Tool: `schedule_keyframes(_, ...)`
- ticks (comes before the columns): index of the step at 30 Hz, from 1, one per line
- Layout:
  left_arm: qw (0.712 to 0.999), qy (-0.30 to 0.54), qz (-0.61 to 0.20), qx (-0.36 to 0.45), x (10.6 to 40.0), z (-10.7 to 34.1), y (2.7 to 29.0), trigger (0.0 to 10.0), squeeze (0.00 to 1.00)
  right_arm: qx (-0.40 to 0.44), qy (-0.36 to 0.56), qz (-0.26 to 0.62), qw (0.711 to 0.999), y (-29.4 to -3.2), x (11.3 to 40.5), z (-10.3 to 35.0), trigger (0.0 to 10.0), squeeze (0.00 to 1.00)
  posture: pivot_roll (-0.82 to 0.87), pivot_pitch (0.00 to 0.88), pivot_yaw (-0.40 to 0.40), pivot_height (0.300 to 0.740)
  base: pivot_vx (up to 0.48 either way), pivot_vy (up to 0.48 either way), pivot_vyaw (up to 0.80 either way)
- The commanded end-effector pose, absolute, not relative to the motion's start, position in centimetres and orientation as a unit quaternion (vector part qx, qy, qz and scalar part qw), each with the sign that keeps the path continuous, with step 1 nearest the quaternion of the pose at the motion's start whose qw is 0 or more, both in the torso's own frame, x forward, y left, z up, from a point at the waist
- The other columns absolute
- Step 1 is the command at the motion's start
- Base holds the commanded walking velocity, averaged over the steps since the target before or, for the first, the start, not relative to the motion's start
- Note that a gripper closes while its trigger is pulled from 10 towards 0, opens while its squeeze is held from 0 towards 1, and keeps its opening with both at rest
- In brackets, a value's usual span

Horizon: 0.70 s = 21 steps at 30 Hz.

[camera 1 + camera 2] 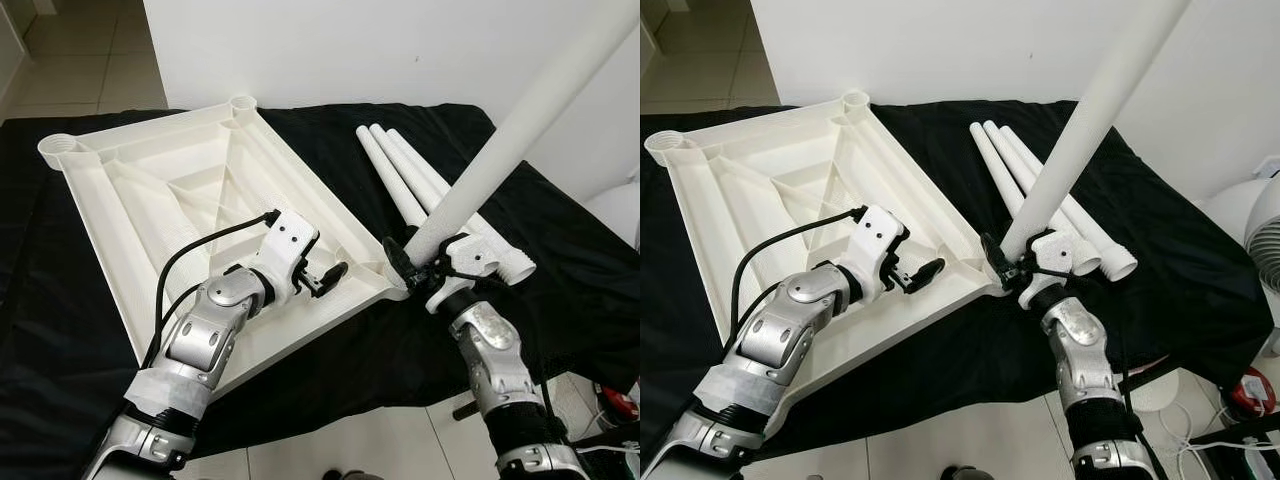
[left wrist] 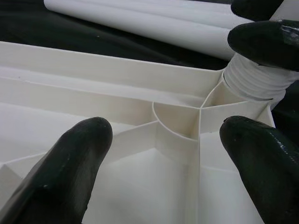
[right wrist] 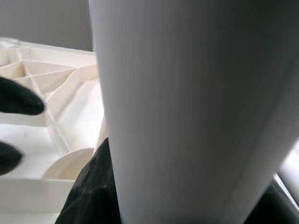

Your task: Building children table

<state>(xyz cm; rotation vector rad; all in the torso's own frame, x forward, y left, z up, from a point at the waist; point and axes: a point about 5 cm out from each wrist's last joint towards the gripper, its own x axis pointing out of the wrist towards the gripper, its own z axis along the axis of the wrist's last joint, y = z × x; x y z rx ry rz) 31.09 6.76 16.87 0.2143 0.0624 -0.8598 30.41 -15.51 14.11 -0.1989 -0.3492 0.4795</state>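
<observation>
The upturned white tabletop (image 1: 150,200) is spread beneath the left gripper (image 1: 327,277), whose fingers are parted and hold nothing. Just beyond, a white table leg (image 1: 510,130) is clasped by the right gripper (image 1: 405,262), its threaded end met with the tabletop's corner socket (image 2: 252,81). Three spare legs (image 1: 400,170) are laid behind the right gripper on the black cloth (image 1: 560,260).

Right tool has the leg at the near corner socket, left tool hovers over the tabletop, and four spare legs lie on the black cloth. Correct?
Not quite: three spare legs lie on the black cloth, as the left eye view shows. The rest holds: the right tool has the leg at the near corner socket, and the left tool hovers over the tabletop.
</observation>
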Motion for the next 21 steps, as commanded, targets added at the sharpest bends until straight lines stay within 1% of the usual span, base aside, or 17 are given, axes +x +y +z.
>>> schedule_keyframes(1, 0.907, 0.021, -0.408, 0.106, 31.2, 17.2, 6.7, 10.0, 0.00, -0.140, -0.155, 0.262, 0.942, -14.6, 29.9, 13.2, 10.0, 0.00, 0.04, 0.093, -0.064, 0.740, 0.000, 0.000, 0.00)
schedule_keyframes(4, 0.907, 0.021, -0.407, 0.107, 31.2, 17.2, 6.8, 10.0, 0.00, -0.148, -0.164, 0.264, 0.939, -14.3, 29.8, 13.4, 10.0, 0.00, 0.04, 0.095, -0.064, 0.740, 0.000, 0.000, 0.00)
schedule_keyframes(6, 0.907, 0.021, -0.407, 0.106, 31.2, 17.2, 6.8, 10.0, 0.00, -0.176, -0.188, 0.271, 0.928, -13.7, 29.5, 14.1, 10.0, 0.00, 0.04, 0.096, -0.066, 0.740, 0.000, 0.000, 0.00)
schedule_keyframes(9, 0.907, 0.020, -0.406, 0.107, 31.3, 17.2, 6.9, 10.0, 0.00, -0.189, -0.200, 0.274, 0.921, -13.3, 29.5, 14.4, 10.0, 0.00, 0.04, 0.096, -0.068, 0.740, 0.000, 0.000, 0.00)
schedule_keyframes(10, 0.908, 0.018, -0.404, 0.109, 31.3, 17.3, 7.0, 10.0, 0.00, -0.191, -0.221, 0.266, 0.919, -13.1, 29.5, 15.0, 10.0, 0.00, 0.05, 0.095, -0.069, 0.740, 0.000, 0.000, 0.00)
schedule_keyframes(15, 0.909, 0.010, -0.401, 0.111, 31.4, 17.6, 7.5, 10.0, 0.00, -0.155, -0.248, 0.231, 0.928, -13.6, 30.0, 16.5, 10.0, 0.00, 0.05, 0.095, -0.071, 0.740, 0.000, 0.000, 0.00)
schedule_keyframes(18, 0.910, 0.009, -0.400, 0.111, 31.4, 17.6, 7.5, 10.0, 0.00, -0.148, -0.251, 0.226, 0.930, -13.7, 30.0, 16.7, 10.0, 0.00, 0.05, 0.095, -0.071, 0.740, 0.000, 0.000, 0.00)
schedule_keyframes(19, 0.911, -0.004, -0.399, 0.105, 31.5, 18.1, 7.8, 10.0, 0.00, -0.112, -0.255, 0.200, 0.939, -14.4, 30.6, 17.7, 10.0, 0.00, 0.05, 0.093, -0.072, 0.740, 0.000, 0.000, 0.00)
schedule_keyframes(20, 0.911, -0.004, -0.399, 0.105, 31.5, 18.1, 7.8, 10.0, 0.00, -0.112, -0.255, 0.200, 0.939, -14.4, 30.6, 17.7, 10.0, 0.00, 0.05, 0.093, -0.072, 0.740, 0.000, 0.000, 0.00)
schedule_keyframes(21, 0.911, -0.016, -0.401, 0.096, 31.6, 18.6, 8.1, 10.0, 0.00, -0.080, -0.259, 0.178, 0.946, -15.1, 31.1, 18.6, 10.0, 0.00, 0.05, 0.093, -0.072, 0.740, 0.000, 0.000, 0.00)
